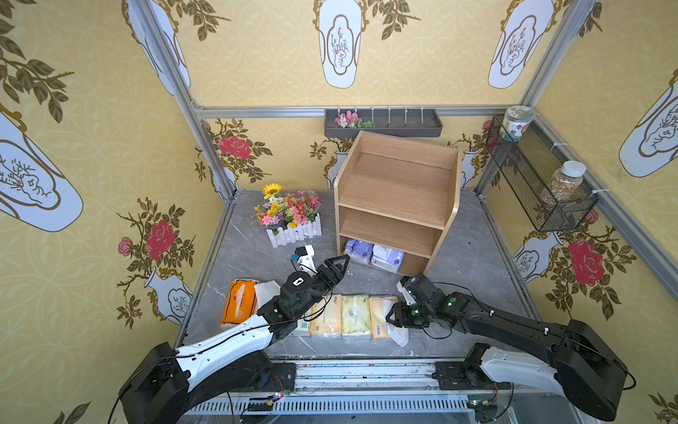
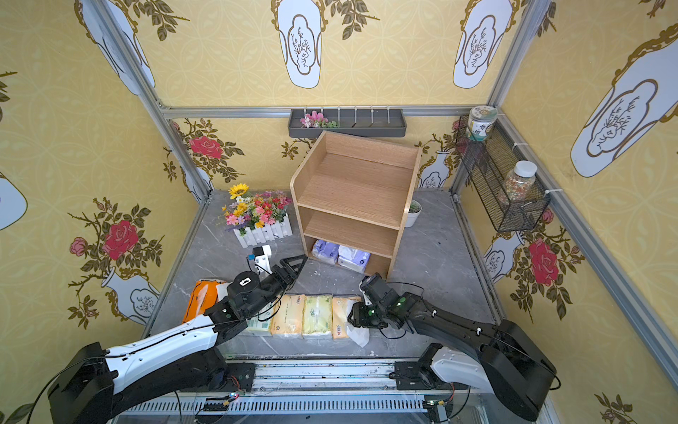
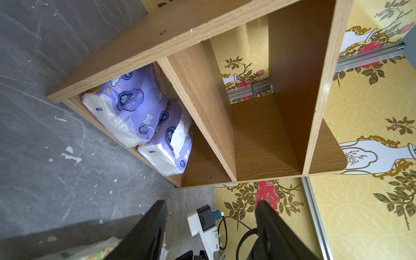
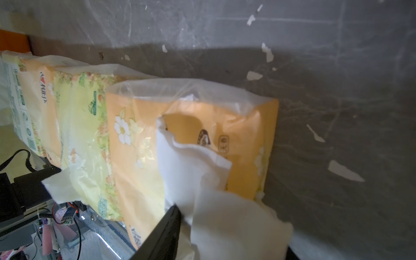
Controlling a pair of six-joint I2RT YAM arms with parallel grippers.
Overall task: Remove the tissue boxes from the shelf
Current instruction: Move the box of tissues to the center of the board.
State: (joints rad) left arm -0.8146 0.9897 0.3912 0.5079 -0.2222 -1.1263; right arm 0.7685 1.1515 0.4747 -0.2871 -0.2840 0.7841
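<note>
– Tissue boxes: where did they lie?

– Two lay on the bottom tier of the light-wood, open three-tier shelf (image 1: 398,183), which stood at 1 o'clock on the grey marbled surface (image 1: 473,257). A first lavender-white pack (image 1: 358,250), soft and plastic-wrapped, touched a second lavender-white pack (image 1: 388,258) on its 3 o'clock side.

– And the others?

– In a row at 6 o'clock, off the shelf. A bright orange plastic-wrapped pack (image 1: 240,301) sat at the 9 o'clock end, and a white pack with green print (image 1: 301,326) was half under the left arm (image 1: 227,341). Then came a cream-orange pack (image 1: 326,315), a yellow-green floral pack (image 1: 355,315) and an orange flowered pack (image 1: 379,315), side by side.

– How stood the left jaws?

– Spread, with nothing between them. They pointed toward 1 o'clock at the bottom tier, near the first lavender-white pack but apart from it in the left wrist view.

– The right jaws?

– Low over the 3 o'clock end of the row. A loose white tissue sheet (image 4: 202,180) trailed from the orange flowered pack across them. One black jaw showed beside it and the other was almost hidden. I couldn't tell whether they pinched the sheet or merely straddled it.
</note>
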